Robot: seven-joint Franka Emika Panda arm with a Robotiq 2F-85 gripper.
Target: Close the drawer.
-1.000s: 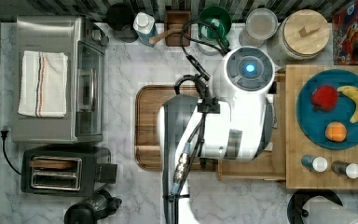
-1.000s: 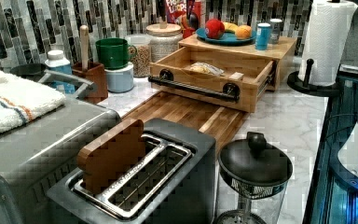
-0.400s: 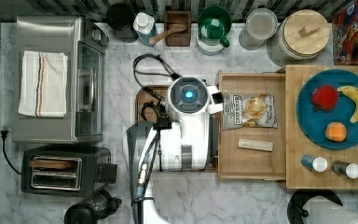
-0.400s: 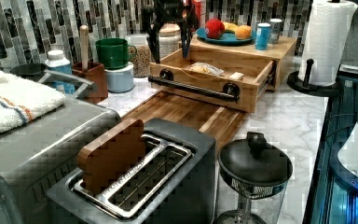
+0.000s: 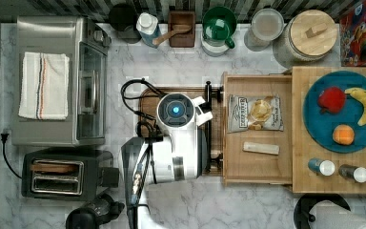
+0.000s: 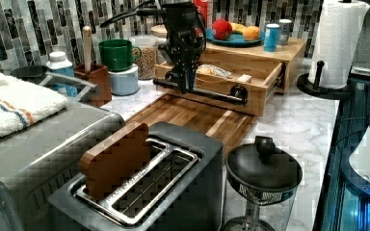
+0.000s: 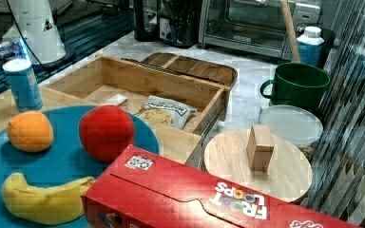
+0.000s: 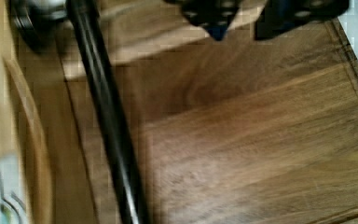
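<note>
The drawer [image 5: 257, 164] of light tan wood stands pulled out toward the top view's left, with a chip bag [image 5: 255, 113] and a small pale block [image 5: 261, 148] inside. Its black bar handle [image 5: 208, 119] runs along the front. My arm hangs over the dark tray just beside that handle. In the left view my gripper [image 6: 186, 85] points down right in front of the handle [image 6: 207, 92], level with the drawer front [image 6: 224, 98]. The wrist view shows the fingertips [image 8: 214, 16] close together with nothing held, a short way from the handle bar [image 8: 107, 116].
A darker brown tray [image 6: 192, 115] lies under the arm. A wood block top bears a blue plate [image 5: 314, 125] of fruit and two shakers. Toaster oven [image 5: 57, 81], toaster [image 5: 59, 174], green mug [image 5: 218, 24], jars and a paper towel roll [image 6: 337, 38] ring the counter.
The arm has swung from over the drawer to the top view's left, uncovering the drawer. In the left view the gripper has come down in front of the handle.
</note>
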